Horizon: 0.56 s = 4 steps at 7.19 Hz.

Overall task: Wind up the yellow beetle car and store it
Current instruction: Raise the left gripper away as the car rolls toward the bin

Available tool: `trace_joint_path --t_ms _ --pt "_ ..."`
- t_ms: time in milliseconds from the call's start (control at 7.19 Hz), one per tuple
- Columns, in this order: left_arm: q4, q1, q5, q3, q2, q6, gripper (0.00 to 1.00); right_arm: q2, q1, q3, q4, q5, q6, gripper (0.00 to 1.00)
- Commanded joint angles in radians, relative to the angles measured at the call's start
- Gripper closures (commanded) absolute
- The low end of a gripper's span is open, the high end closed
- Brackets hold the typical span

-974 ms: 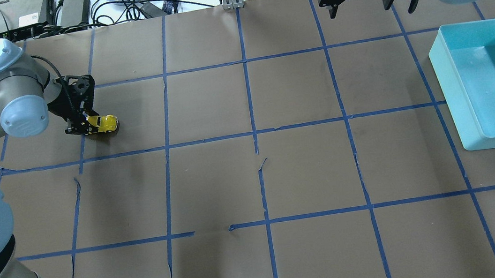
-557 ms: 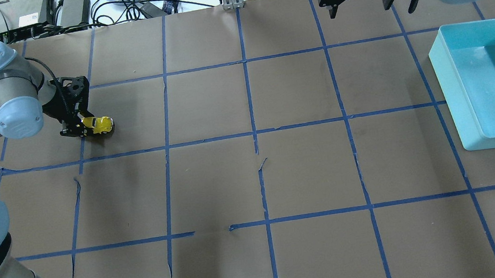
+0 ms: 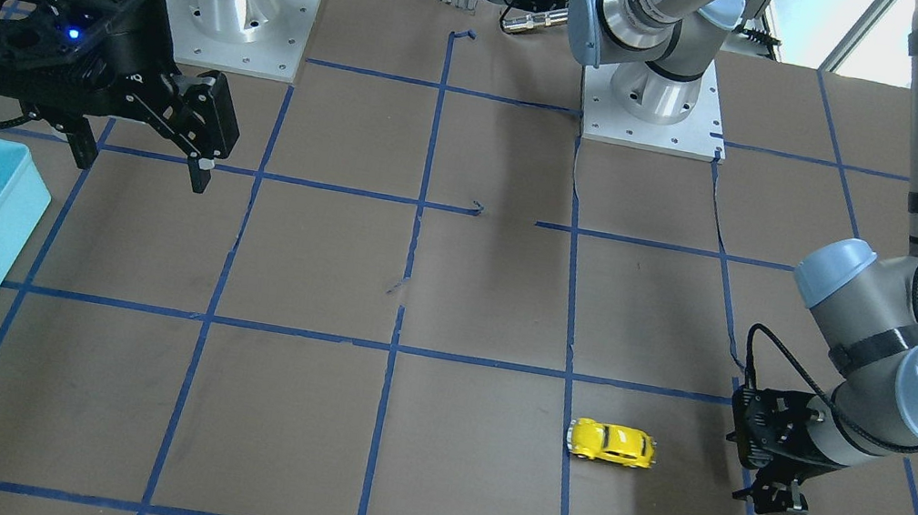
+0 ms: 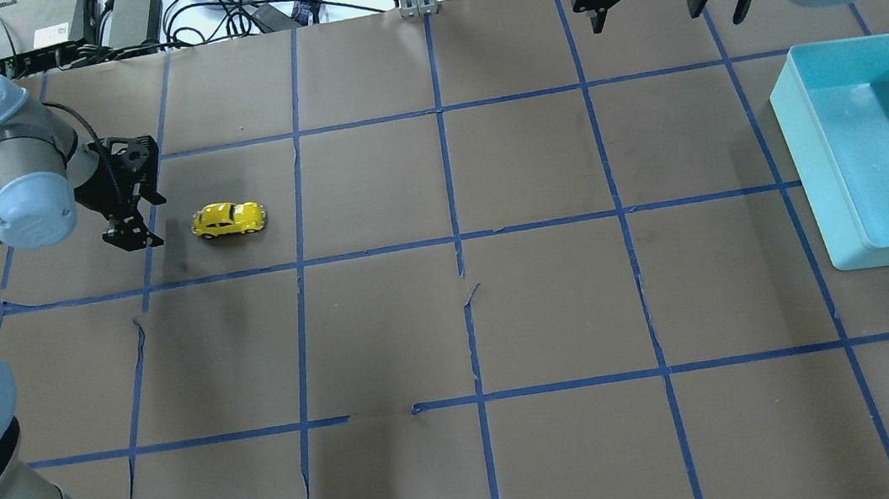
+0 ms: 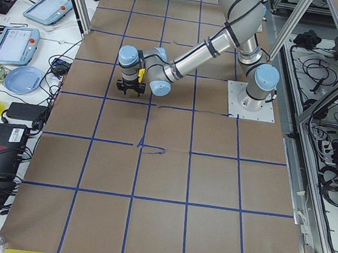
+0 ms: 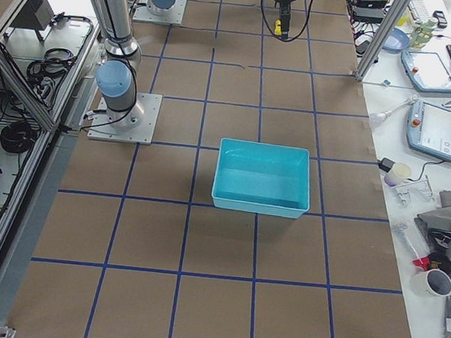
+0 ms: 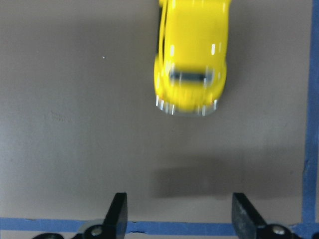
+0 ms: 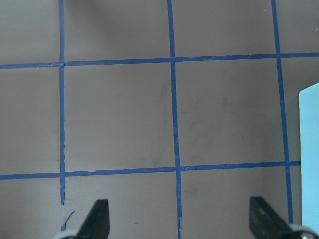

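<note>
Low over the counter (image 4: 553, 304), the left hand (image 4: 131, 235) hangs with jaws parted, holding nothing. Just beyond it, apart, the yellow beetle car (image 4: 229, 219) sits on its wheels, its long axis running straight away from that hand. Well across, the right hand (image 4: 664, 2) hangs spread wide near a teal bin (image 4: 800, 163).

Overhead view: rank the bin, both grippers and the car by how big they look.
1. Bin
2. Right gripper: it looks raised, so likely nearer the camera, and the frame's top cuts it off. Its lead over the left one is unsure.
3. Left gripper
4. Car, plainly smallest
</note>
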Motion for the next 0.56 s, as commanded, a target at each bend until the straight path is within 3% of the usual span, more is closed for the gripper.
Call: trace_joint_path --t_ms 0,418 --pt "-0.012 -0.024 0.003 0.0 0.029 -0.034 0.23 0.0 0.0 0.0 0.0 0.0 0.0 0.0" --pt "-0.178 -0.185 0.006 0.029 0.169 -0.364 0.23 0.0 0.0 0.0 0.0 0.0 0.0 0.0"
